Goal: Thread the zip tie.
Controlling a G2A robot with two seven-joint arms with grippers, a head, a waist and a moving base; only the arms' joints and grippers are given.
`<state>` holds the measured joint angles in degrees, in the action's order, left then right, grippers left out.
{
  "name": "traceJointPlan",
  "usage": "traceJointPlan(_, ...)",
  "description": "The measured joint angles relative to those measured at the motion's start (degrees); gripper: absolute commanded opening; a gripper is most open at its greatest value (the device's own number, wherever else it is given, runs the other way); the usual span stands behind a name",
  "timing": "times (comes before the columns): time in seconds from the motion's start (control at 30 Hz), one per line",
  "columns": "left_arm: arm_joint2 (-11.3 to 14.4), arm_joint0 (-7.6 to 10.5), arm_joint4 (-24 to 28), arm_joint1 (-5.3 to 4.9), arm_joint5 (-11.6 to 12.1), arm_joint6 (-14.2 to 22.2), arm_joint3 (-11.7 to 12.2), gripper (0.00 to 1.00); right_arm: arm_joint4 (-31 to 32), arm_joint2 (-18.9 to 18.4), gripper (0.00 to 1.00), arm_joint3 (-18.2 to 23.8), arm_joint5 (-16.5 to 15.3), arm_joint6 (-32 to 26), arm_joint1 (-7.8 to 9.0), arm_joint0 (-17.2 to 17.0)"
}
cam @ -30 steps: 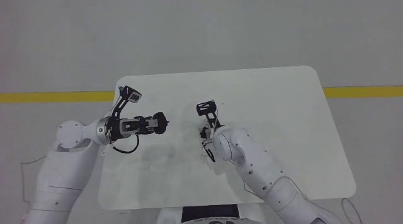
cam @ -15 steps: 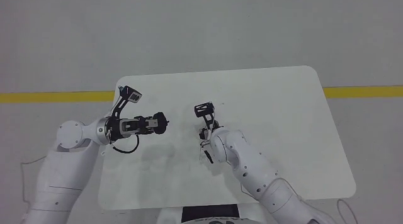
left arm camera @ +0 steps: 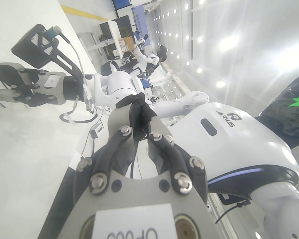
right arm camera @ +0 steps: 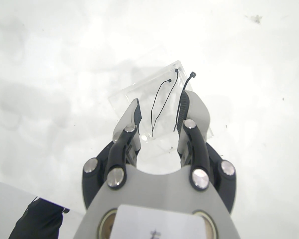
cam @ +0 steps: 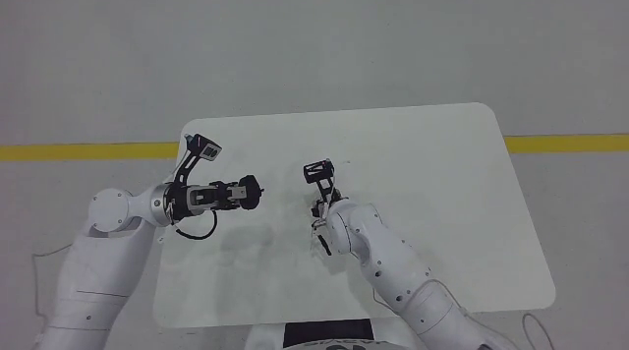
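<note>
My right gripper [right arm camera: 160, 100] hangs open, pointing down over a clear shallow tray [right arm camera: 129, 93] on the white table. Two thin black zip ties [right arm camera: 162, 93] lie in the tray between the fingers. A thicker black zip tie [right arm camera: 186, 85] runs along the pad of one finger, its head poking past the fingertip; I cannot tell whether it touches the pad. My left gripper [left arm camera: 139, 115] is held level to the left of the right gripper [cam: 321, 232] and is shut on a black knotted strip [left arm camera: 139, 103]. In the top view the left gripper [cam: 254, 192] stays a short gap away from it.
The white table [cam: 442, 163] stretches bare to the right and far side of both arms. Its near edge [right arm camera: 5, 182] lies close behind the right wrist. The right arm's wrist camera bracket [left arm camera: 35, 45] sticks out toward the far side of the table.
The right arm has shifted slightly to the left over the tray. The left arm has kept still with the black strip in its fingers.
</note>
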<state>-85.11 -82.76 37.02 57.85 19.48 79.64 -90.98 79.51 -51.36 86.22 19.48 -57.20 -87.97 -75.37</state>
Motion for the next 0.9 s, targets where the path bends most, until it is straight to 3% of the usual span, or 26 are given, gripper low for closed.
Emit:
traceJointPlan(0.53, 0.0, 0.0, 0.0, 0.0, 0.0, 0.0, 0.0, 0.0, 1.75, -1.56, 0.22, -0.86, 0.0, -0.49, -1.21, -0.4)
traceJointPlan(0.9, 0.0, 0.0, 0.0, 0.0, 0.0, 0.0, 0.0, 0.0, 3.84, -1.76, 0.23, -1.42, 0.0, -1.27, -1.97, -0.43)
